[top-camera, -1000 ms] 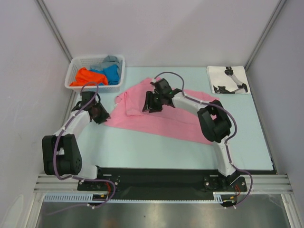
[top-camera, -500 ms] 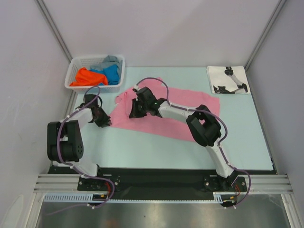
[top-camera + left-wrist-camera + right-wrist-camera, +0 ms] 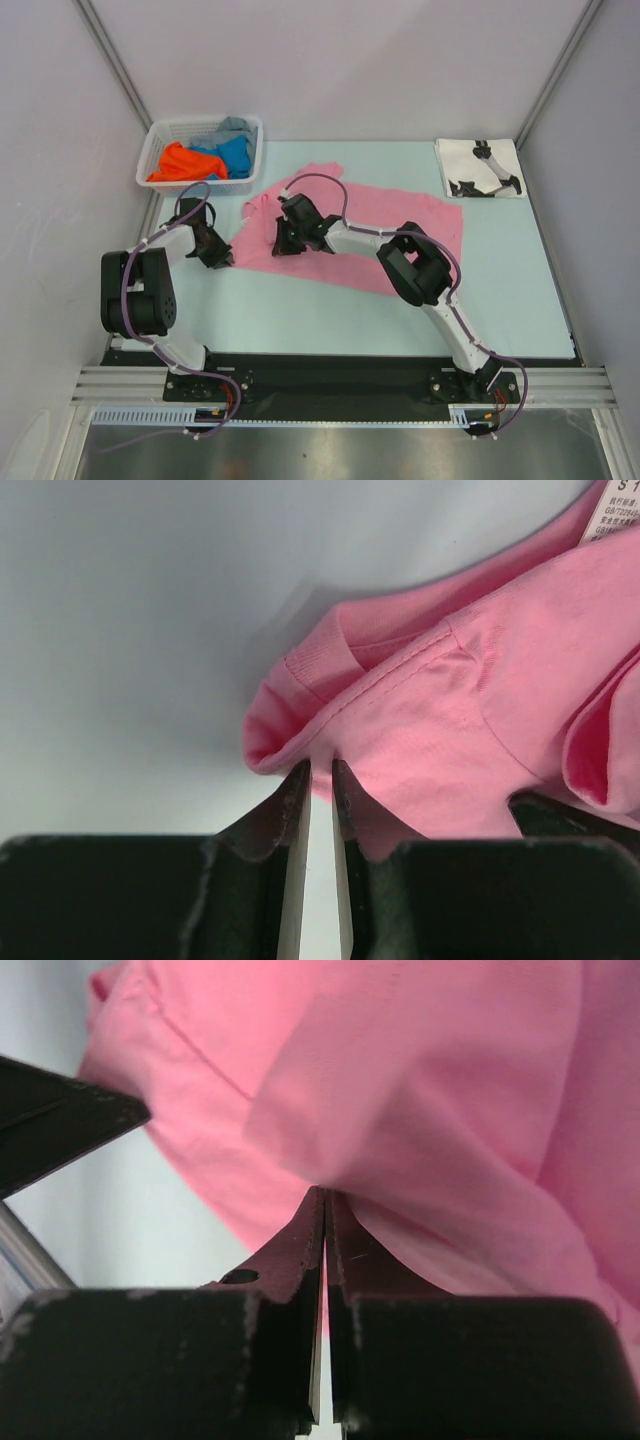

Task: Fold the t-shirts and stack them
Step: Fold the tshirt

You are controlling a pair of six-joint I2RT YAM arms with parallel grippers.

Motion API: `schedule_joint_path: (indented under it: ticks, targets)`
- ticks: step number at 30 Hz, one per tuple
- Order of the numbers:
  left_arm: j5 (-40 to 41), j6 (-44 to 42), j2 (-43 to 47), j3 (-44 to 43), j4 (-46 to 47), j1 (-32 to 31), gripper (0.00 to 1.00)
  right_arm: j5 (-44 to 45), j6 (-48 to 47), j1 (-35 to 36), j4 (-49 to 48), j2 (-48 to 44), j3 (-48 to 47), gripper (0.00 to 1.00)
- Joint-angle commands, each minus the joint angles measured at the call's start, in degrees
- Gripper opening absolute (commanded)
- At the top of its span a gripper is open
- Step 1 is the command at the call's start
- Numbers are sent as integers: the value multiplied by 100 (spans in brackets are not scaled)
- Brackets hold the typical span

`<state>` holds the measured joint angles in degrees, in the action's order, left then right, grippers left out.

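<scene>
1. Two arms reach over the table (image 3: 300,310) toward its left half. The left arm folds back tightly at the elbow by the left edge. The right arm stretches from the near right corner diagonally across to left of centre.
2. The left gripper (image 3: 218,252) (image 3: 320,770) is closed to a thin slit, nipping the rolled edge at the left end of the pink shirt (image 3: 430,220) (image 3: 420,710).
3. The right gripper (image 3: 285,240) (image 3: 325,1195) is fully closed, pinching a fold of the same shirt, which rises from its tips.
4. In the far left corner stands a white basket (image 3: 252,150). It holds a crumpled orange shirt (image 3: 180,162), a blue shirt (image 3: 235,155) and a grey shirt (image 3: 232,127).
5. Near the far right corner a white shirt with black print (image 3: 478,167) lies folded flat.
6. The pink shirt lies mid-table, its long axis running from left to right. Its left end is bunched between the grippers, and its right end is spread flat. I cannot tell which way the collar points.
</scene>
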<state>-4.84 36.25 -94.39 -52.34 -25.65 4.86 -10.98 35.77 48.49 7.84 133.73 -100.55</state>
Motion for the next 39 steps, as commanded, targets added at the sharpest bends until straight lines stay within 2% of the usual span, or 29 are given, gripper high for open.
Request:
schedule_joint_path:
  ticks: [1,8,13,16,19,21,22,23,25,26,27,30,33,39]
  targets:
    - [361,31,-44,-110,-186,41,20,394,27,3,-282,127,-245,0]
    - [431,31,17,30,-204,41,20,1493,-61,-103,-397,74,-298,0]
    - [449,49,35,75,-195,41,19,2458,-123,-524,260,259,-710,1]
    - [467,14,87,74,-221,41,19,2846,-307,-823,569,40,-834,1]
    - [467,-65,175,74,-221,41,19,2664,-675,-938,631,-450,-686,2]
    - [467,-127,228,74,-213,41,20,2313,-1130,-929,316,-681,-369,8]
    - [467,-144,263,66,-221,41,20,1885,-1212,-946,324,-743,-351,12]
    - [467,-162,324,66,-213,41,20,1680,-1308,-973,376,-787,-377,23]
    - [432,-180,386,66,-204,32,20,963,-1423,-1043,368,-779,-377,32]
    - [388,-180,447,74,-178,32,20,749,-1397,-1130,359,-718,-377,39]
    - [327,-180,474,83,-142,32,20,364,-1397,-1175,324,-673,-403,42]
    - [300,-171,483,74,-142,41,20,-52,-1336,-1289,280,-393,-561,42]
    - [273,-171,500,101,-133,41,20,-281,-1187,-1351,429,-86,-904,36]
    - [212,-74,553,206,-37,41,21,-439,-941,-1430,227,161,-922,38]
